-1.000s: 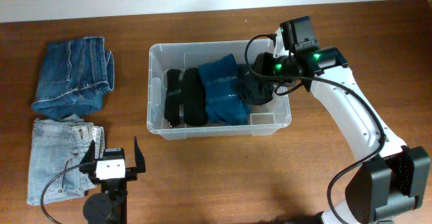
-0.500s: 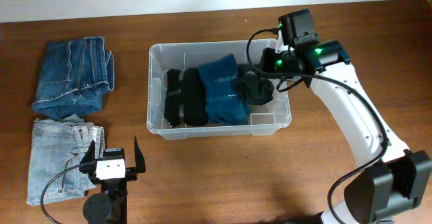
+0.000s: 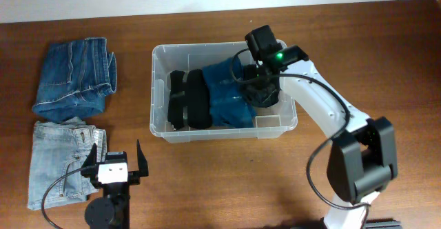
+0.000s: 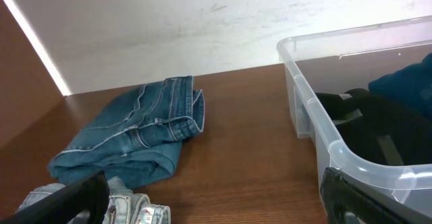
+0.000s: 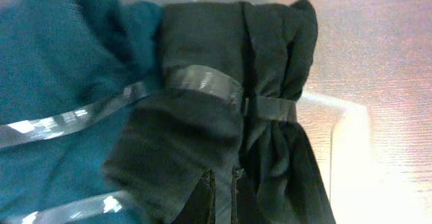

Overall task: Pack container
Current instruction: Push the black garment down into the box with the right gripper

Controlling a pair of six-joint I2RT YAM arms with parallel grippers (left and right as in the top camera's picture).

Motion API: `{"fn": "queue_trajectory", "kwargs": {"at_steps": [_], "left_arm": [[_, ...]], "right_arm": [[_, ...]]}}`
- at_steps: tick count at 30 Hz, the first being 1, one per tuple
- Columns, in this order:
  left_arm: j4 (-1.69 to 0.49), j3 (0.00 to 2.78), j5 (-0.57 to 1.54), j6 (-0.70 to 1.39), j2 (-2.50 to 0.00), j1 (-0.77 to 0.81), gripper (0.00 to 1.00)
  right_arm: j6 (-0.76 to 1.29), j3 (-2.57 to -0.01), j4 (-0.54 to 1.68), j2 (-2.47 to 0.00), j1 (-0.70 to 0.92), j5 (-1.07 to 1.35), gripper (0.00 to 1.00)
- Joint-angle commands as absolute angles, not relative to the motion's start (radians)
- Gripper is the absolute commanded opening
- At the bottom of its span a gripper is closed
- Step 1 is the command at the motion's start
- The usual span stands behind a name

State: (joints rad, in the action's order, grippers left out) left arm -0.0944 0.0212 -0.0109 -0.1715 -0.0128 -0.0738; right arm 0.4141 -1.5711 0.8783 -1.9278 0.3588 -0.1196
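Observation:
The clear plastic container (image 3: 155, 91) stands mid-table, with its rim also in the left wrist view (image 4: 304, 89). Inside lie two black rolled garments (image 3: 187, 99), a teal folded garment (image 3: 224, 94) and a dark grey banded bundle (image 3: 265, 94) at the right end. My right gripper (image 3: 251, 74) reaches into the container over the bundle. In the right wrist view it (image 5: 221, 190) is shut, with its tips against the dark bundle (image 5: 216, 102) and the teal garment (image 5: 54, 102) to the left. My left gripper (image 3: 116, 154) (image 4: 209, 207) is open at the front left, holding nothing.
Folded dark blue jeans (image 3: 76, 77) (image 4: 135, 140) lie at the far left. Light washed jeans (image 3: 62, 160) (image 4: 128, 207) lie in front of them, beside the left gripper. The right arm's base (image 3: 304, 226) stands at the front right.
The right arm lowered its gripper onto the dark bundle, and its jaws closed. The left arm has not moved.

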Motion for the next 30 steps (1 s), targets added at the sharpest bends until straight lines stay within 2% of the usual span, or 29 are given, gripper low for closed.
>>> {"fn": "queue_trajectory", "kwargs": {"at_steps": [1,10,18,26,30], "left_arm": [[-0.095,0.015,-0.015,-0.173,-0.006,-0.068,1.0],[-0.095,0.015,-0.015,-0.173,-0.006,-0.068,1.0],[-0.095,0.015,-0.015,-0.173,-0.006,-0.068,1.0],[-0.095,0.015,-0.015,-0.173,-0.006,-0.068,1.0],[-0.095,0.015,-0.015,-0.173,-0.006,-0.068,1.0]], "right_arm": [[0.412,-1.587,0.875,-1.977,0.357,-0.169,0.04],[0.413,-1.587,0.967,-2.017,0.367,-0.052,0.04],[0.424,-1.593,1.056,-2.012,0.366,-0.057,0.04],[0.424,-1.758,1.089,-1.918,0.374,-0.054,0.05],[0.423,-1.839,1.066,-1.903,0.376,-0.018,0.08]]}}
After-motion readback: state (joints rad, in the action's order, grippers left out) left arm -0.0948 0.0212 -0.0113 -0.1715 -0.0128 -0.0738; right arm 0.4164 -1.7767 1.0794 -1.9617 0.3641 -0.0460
